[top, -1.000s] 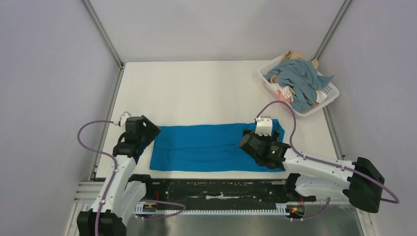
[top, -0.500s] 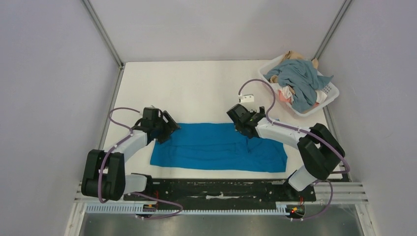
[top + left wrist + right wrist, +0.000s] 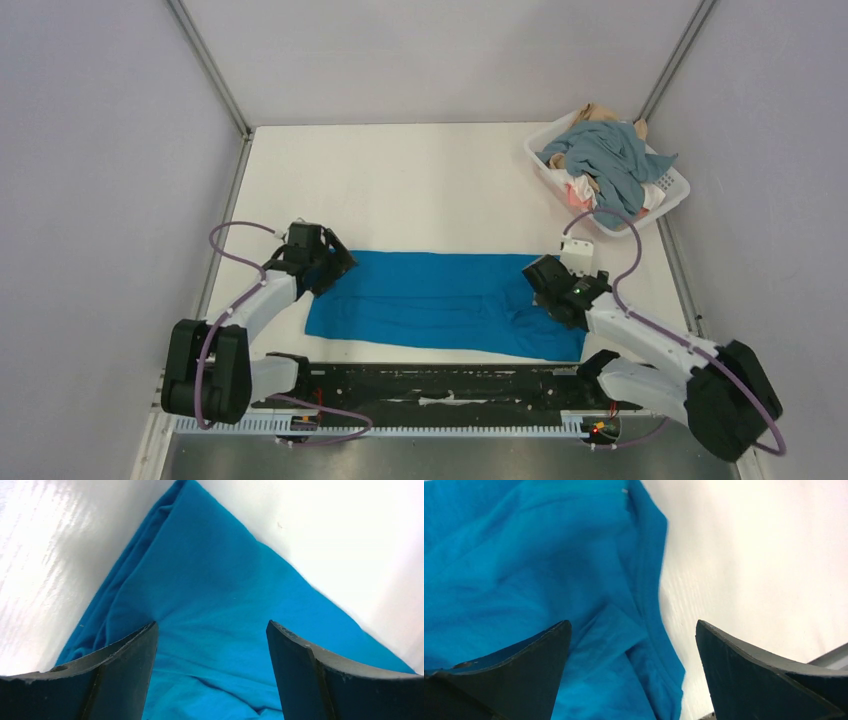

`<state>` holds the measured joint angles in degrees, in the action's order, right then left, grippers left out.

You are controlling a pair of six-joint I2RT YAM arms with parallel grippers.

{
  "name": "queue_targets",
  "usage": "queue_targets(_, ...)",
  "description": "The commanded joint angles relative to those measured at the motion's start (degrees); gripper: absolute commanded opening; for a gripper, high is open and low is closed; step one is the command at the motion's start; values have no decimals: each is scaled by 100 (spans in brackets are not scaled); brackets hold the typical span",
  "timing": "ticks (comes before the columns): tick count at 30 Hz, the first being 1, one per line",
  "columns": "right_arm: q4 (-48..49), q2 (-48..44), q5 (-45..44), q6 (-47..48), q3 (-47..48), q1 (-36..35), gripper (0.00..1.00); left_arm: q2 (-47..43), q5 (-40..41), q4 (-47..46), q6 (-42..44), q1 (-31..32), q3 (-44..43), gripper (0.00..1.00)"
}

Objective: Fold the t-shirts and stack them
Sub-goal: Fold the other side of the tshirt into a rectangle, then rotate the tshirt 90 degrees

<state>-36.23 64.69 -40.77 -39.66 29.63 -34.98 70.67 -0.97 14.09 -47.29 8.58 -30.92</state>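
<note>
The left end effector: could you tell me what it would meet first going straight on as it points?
The left end effector would probably meet the blue t-shirt first, though depth is unclear.

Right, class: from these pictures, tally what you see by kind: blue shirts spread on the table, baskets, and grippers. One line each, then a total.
Blue t-shirt spread flat on the table: 1
White basket holding heaped clothes: 1
Grippers, both open, the left gripper and the right gripper: 2
Total: 4
</note>
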Motion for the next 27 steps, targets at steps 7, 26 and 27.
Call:
queue_targets(7,-424,-2844,376,-614,-729,31,98,-525,558,421,35,-32,58,86)
queue_targets(26,2431,1258,2460,477,74,442,98,-125,-219,-296,-151,691,-83,87)
queue_targets(27,2699,1353,2671,544,66,484,98,25,-247,-350,-149,711,-69,87)
